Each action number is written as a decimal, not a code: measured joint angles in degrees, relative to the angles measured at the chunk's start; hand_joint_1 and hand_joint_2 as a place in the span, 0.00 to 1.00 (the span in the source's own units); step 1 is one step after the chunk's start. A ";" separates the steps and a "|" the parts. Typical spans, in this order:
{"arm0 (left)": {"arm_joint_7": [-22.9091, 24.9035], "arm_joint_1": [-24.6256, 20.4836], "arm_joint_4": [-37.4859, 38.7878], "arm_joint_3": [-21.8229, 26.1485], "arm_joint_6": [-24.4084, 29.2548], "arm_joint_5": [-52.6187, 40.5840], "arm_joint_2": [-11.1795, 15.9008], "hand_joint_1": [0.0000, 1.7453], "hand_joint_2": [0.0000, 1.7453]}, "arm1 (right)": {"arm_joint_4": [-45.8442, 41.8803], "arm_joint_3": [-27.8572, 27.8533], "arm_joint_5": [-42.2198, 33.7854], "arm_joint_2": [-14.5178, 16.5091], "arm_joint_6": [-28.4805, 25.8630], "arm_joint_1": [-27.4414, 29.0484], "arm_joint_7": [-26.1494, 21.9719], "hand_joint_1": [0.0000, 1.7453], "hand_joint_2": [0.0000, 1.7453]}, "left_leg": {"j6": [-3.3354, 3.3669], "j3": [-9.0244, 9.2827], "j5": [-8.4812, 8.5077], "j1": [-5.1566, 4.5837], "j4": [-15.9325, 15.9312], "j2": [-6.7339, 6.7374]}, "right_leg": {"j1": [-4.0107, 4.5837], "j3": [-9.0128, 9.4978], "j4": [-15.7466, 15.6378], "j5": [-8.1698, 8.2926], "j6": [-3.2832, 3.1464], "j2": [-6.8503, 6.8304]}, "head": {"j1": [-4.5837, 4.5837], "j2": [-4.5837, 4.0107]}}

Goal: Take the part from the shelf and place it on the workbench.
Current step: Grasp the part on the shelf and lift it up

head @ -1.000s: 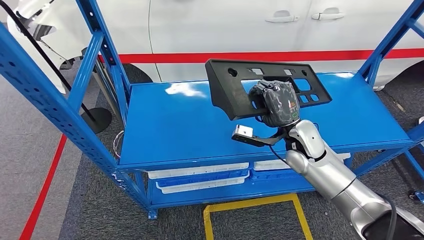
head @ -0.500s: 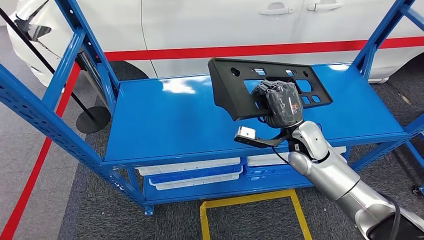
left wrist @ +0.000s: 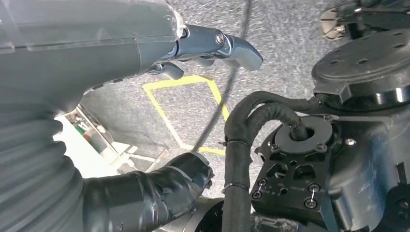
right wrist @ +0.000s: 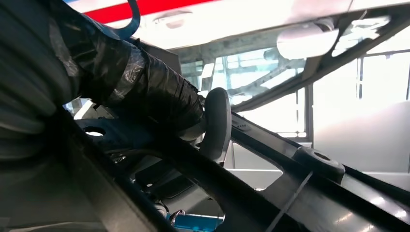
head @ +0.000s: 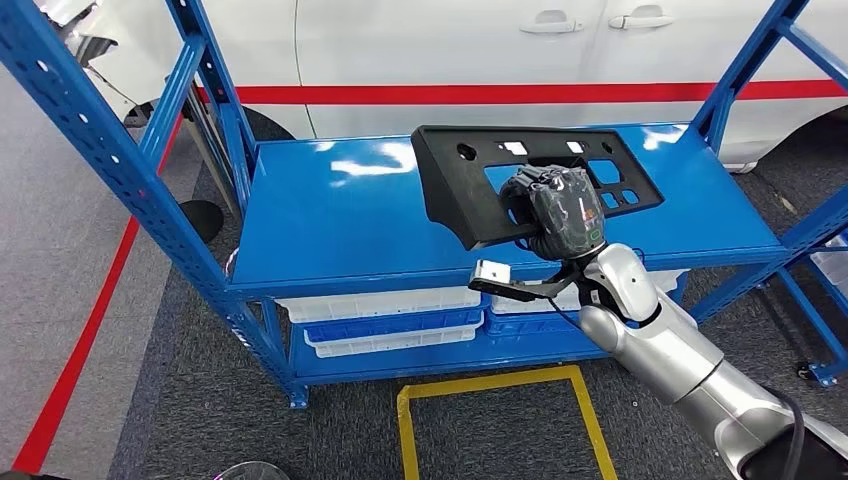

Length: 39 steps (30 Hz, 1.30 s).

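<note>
While right hand (head: 560,208) grips black part (head: 470,180) through its cutout (firm hold for carrying), part tilts above shelf (head: 330,230) front edge; left hand (left wrist: 145,43) hangs empty, fingers apart.

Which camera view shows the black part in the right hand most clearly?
The head view. It shows the whole black part with its cutouts, held by the right hand above the blue shelf. The right wrist view gives a very close piece of it. The left wrist view looks at the floor.
</note>
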 joint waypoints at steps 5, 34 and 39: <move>-0.14 -0.13 0.68 0.01 -0.19 0.34 -0.45 0.00 1.00 | -0.54 0.06 0.36 -1.41 0.10 0.05 0.44 1.00 1.00 | -0.89 -3.79 1.60 -0.10 2.05 -0.08 | 0.01 10.48 -11.16 3.70 -0.18 0.01 | -0.01 0.01; -0.85 -1.13 3.43 0.00 -2.14 1.72 -1.58 0.00 1.00 | -1.27 0.10 0.46 -3.52 0.77 0.70 0.63 1.00 1.00 | -0.38 -3.57 1.70 -0.24 1.31 0.05 | -0.11 5.57 -3.91 4.58 -0.35 -0.08 | -0.02 0.02; -0.75 -1.15 3.64 0.00 -2.33 1.69 -1.56 0.00 1.00 | -1.24 0.10 0.46 -3.54 0.79 0.38 0.63 1.00 1.00 | -1.91 -5.61 3.82 -0.60 2.18 -0.12 | 0.40 12.24 -15.06 2.71 -1.71 -0.02 | -0.03 0.02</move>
